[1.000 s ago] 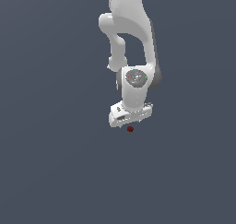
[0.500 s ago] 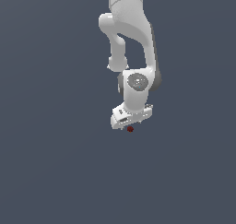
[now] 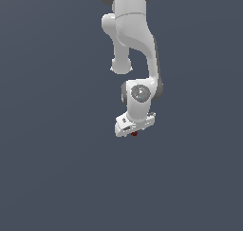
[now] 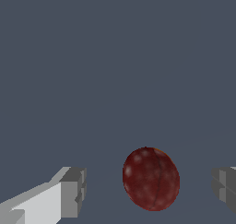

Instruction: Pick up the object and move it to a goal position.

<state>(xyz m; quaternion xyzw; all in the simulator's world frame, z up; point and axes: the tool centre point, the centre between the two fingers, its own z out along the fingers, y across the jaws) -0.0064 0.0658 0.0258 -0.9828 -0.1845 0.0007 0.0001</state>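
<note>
Grey, featureless ground fills both views; your gripper [image 4: 147,191] stands spread wide, its grey fingertips [image 4: 73,191] on either side of the ball [image 4: 150,178] and touching neither; the ball sits between them, about midway, roundish with no long axis to align to; in the exterior view it peeks out just under the hand [image 3: 135,124]; compared with a second ago, the hand has dropped lower around it.
</note>
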